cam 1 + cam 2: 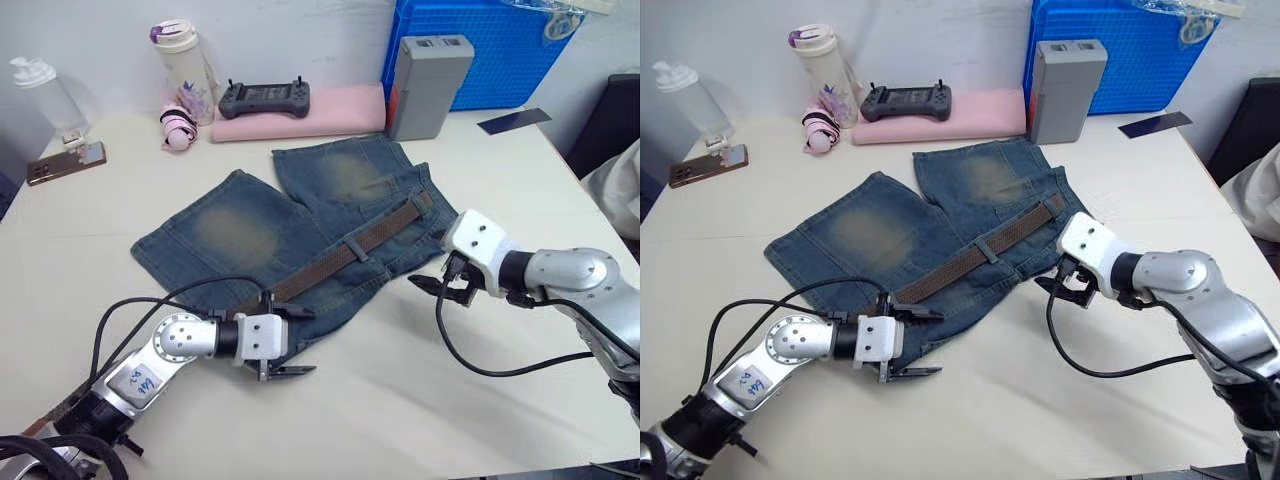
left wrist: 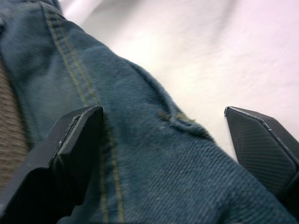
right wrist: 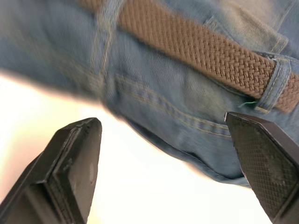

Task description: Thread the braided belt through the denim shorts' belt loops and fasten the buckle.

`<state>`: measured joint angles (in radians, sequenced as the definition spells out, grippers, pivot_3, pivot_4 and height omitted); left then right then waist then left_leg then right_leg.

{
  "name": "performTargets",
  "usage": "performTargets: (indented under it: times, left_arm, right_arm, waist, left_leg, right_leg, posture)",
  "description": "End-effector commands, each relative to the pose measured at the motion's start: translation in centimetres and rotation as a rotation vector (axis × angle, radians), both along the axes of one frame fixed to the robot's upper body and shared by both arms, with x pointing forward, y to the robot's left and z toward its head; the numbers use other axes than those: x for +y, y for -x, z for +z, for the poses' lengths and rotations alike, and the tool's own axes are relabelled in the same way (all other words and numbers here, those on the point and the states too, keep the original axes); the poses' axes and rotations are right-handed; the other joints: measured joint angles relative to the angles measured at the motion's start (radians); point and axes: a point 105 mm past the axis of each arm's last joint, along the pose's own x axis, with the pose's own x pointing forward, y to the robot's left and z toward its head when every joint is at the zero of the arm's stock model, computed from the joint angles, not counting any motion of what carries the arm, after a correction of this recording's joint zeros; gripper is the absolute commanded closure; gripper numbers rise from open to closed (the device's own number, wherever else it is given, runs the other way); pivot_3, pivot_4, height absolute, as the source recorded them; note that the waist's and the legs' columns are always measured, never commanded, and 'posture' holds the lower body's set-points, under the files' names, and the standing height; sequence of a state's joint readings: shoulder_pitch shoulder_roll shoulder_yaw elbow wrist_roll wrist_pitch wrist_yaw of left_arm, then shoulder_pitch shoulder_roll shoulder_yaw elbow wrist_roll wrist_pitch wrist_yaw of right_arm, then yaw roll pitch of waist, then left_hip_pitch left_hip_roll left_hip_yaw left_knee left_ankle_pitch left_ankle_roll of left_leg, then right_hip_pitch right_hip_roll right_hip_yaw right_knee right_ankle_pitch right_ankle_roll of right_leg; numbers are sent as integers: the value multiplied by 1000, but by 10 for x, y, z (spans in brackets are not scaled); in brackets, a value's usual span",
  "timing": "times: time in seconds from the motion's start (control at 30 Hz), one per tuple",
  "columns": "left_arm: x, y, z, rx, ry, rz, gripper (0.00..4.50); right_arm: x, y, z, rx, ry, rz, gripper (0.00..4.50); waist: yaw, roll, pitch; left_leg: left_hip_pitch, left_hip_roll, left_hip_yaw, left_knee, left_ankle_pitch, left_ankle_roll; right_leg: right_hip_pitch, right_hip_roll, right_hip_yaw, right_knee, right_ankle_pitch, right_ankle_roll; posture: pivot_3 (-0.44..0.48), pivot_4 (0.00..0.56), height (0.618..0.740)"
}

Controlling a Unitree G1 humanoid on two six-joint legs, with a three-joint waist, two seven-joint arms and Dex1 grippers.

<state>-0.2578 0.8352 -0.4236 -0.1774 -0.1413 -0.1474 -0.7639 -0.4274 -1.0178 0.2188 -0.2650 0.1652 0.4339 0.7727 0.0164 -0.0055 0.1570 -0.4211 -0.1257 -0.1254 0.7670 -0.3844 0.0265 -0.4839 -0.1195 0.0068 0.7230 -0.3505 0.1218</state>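
**Both grippers spread at the waistband, belt lying partly threaded**

Nearest the desk's front edge, left gripper point(image 1: 288, 342) spread wide, one finger over the denim shorts point(image 1: 300, 235) at the waistband's near end, the other over bare desk point(image 1: 400, 400) beyond the hem; nothing held. Placed so, probably, to pinch the waistband or the belt end beside it and steady the cloth for pulling.

Toward the right edge, right gripper point(image 1: 1060, 285) also wide apart and empty, just off the other end of the waistband, fingers aimed at the denim; likely poised to take the belt's tip or the cloth there.

Between them, shorts spread flat mid-desk, waistband toward the grippers, legs toward the back. Braided belt point(image 1: 340, 258) laid along the waistband, running under at least one of the belt loops point(image 3: 275, 84), so threading partly done by the look of it. Buckle not made out; fastening judged not yet done.

Along the back edge: pink pad point(image 1: 300, 115) with a black controller point(image 1: 264, 97), a bottle point(image 1: 186, 60), a grey box point(image 1: 427, 85), a blue crate point(image 1: 490, 50), well apart from the work.
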Motion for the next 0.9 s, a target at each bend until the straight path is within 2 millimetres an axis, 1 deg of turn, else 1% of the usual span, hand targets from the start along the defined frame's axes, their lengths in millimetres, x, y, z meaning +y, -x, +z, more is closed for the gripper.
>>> performTargets:
  times: [0.03, 0.07, 0.1, 0.13, 0.17, 0.23, 0.27, 0.37, 0.43, 0.53, 0.57, 0.63, 0.73, 0.77, 0.83, 0.9]
  left_arm:
    - [31, -15, -6, -130, -171, 54, 1659]
    - [37, -16, -6, -153, -198, 54, 2079]
    - [40, -16, -6, -165, -210, 55, 2600]
    - [45, -18, -4, -184, -223, 59, 2975]
    - [52, -19, -2, -209, -245, 60, 3489]
    - [64, -20, 3, -256, -279, 59, 4379]
    - [69, -20, 7, -270, -282, 59, 4450]
    - [82, -21, 17, -304, -276, 75, 4450]
    - [88, -23, 22, -320, -277, 91, 4450]
    - [99, -24, 26, -339, -283, 101, 4500]
    - [103, -25, 27, -343, -282, 109, 4500]
    - [111, -27, 27, -352, -289, 118, 4500]
    - [127, -32, 27, -369, -310, 133, 4500]
    - [132, -35, 27, -374, -310, 147, 4500]
    - [142, -41, 24, -396, -353, 146, 4500]
    - [149, -49, 26, -425, -364, 156, 4500]
  right_arm:
    - [-6, -15, -1, -124, 187, 87, 0]
    - [-7, -20, -3, -146, 222, 96, 0]
    - [-8, -23, -4, -161, 243, 103, 0]
    - [-8, -26, -6, -174, 263, 113, 0]
    - [-8, -31, -8, -190, 285, 122, 0]
    - [-7, -40, -11, -222, 330, 139, 0]
    - [-7, -44, -12, -237, 354, 147, 0]
    - [-5, -58, -18, -262, 427, 181, 0]
    - [-6, -62, -30, -239, 462, 198, 0]
    - [-7, -61, -47, -163, 455, 221, 886]
    - [-5, -58, -50, -135, 432, 235, 1327]
    - [-3, -52, -56, -87, 396, 253, 2427]
    - [1, -35, -65, 24, 331, 280, 3956]
    - [3, -24, -68, 80, 309, 297, 4476]
    - [10, -1, -73, 188, 273, 335, 4476]
    - [16, 19, -75, 268, 248, 362, 4476]
  waist:
    - [-1, 0, 0]
    - [-1, 0, 0]
    - [-2, 0, 0]
    - [-2, 0, 0]
    - [-3, 0, 0]
    - [-8, -1, 1]
    - [-11, -1, 1]
    - [-19, -1, 0]
    - [-21, -3, 0]
    - [-21, -8, -3]
    - [-21, -9, -4]
    - [-20, -10, -5]
    - [-16, -10, -5]
    - [-16, -10, -5]
    - [-13, -10, -5]
    - [-6, -10, -5]
  left_leg:
    - [0, 0, 0, 0, 1, -1]
    - [0, 0, 0, 0, 1, -2]
    - [0, 0, 0, 0, 2, -2]
    - [0, 1, 0, 0, 2, -3]
    - [0, 1, 0, 0, 3, -4]
    - [0, 1, 0, 0, 3, -5]
    - [-1, 2, 0, 0, 4, -6]
    - [-2, 2, 1, 0, 4, -6]
    - [-2, 1, 3, 1, 4, -6]
    - [-2, 1, 4, 2, 4, -6]
    - [-2, 1, 4, 2, 4, -6]
    - [-2, 1, 4, 3, 4, -6]
    - [-3, 1, 4, 3, 4, -6]
    - [-3, 2, 4, 3, 4, -7]
    - [-4, 2, 3, 3, 3, -8]
    - [-4, 3, 1, 3, 2, -9]
  right_leg:
    - [0, 0, 0, 1, 1, -1]
    - [-1, 0, 0, 2, 1, -1]
    - [-1, 0, 0, 3, 1, -2]
    - [-2, 1, 1, 4, 1, -2]
    - [-3, 1, 1, 5, 1, -3]
    - [-5, 2, 1, 8, 1, -4]
    - [-5, 2, 1, 8, 1, -4]
    - [-8, 2, 2, 10, 1, -5]
    - [-10, 3, 3, 12, 1, -5]
    - [-11, 3, 5, 14, 1, -5]
    - [-11, 3, 5, 15, 1, -5]
    - [-12, 3, 5, 16, 1, -5]
    - [-13, 3, 5, 18, 0, -6]
    - [-13, 3, 5, 18, -1, -7]
    - [-14, 3, 4, 19, -1, -9]
    - [-14, 3, 0, 19, -2, -11]
  posture:
    - [0, 150, 661]
    - [0, 150, 661]
    - [0, 150, 661]
    - [0, 150, 661]
    - [0, 150, 661]
    - [0, 150, 661]
    - [0, 150, 661]
    - [0, 150, 661]
    - [0, 150, 661]
    - [0, 150, 661]
    - [0, 150, 661]
    - [0, 150, 661]
    - [0, 150, 661]
    - [0, 150, 661]
    - [0, 150, 661]
    - [0, 150, 661]
